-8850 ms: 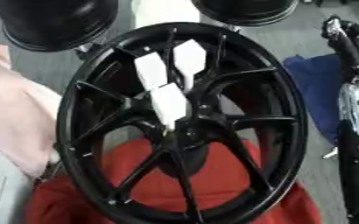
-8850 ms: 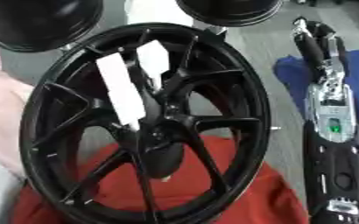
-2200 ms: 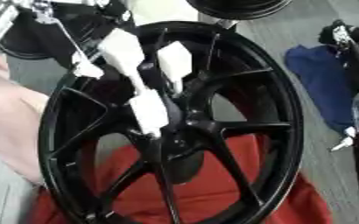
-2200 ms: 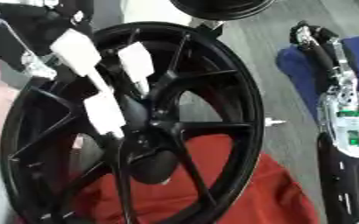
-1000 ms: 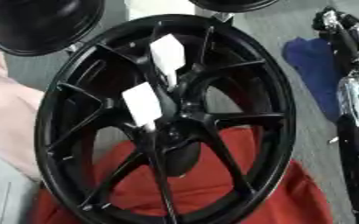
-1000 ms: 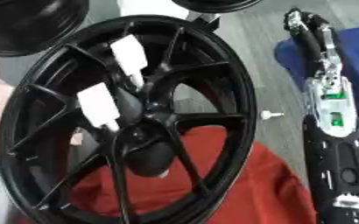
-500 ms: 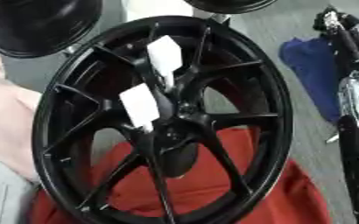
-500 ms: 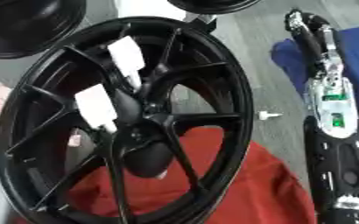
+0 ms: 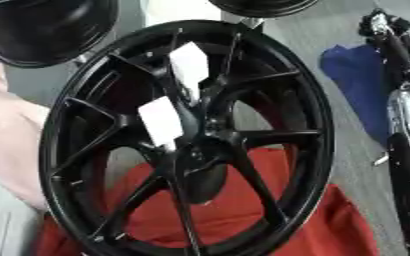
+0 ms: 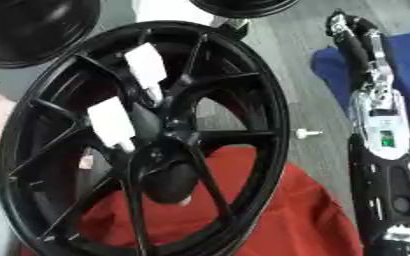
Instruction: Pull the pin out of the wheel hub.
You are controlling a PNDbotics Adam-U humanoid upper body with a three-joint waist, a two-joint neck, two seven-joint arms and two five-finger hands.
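Observation:
A big black wheel hub (image 9: 270, 135) stands tilted on a red cloth (image 9: 243, 220), filling the middle of both views. Two white flat pieces stick out between its spokes: one near the top (image 9: 191, 64), one beside the centre (image 9: 159, 122). A small white pin (image 10: 307, 133) lies on the grey floor just right of the rim. My right arm runs along the right edge, with the right hand (image 10: 349, 24) at the top right, away from the wheel. My left hand shows in neither view.
Two more black wheels lie at the back, one top left (image 9: 47, 30) and one top centre (image 9: 261, 6). A blue cloth (image 9: 357, 80) lies under my right arm. Pale pink fabric (image 9: 7, 145) covers the left edge.
About two seconds ago my left hand held a third white piece at the wheel's upper left; hand and piece have since left the view. In the last second only the camera shifted slightly.

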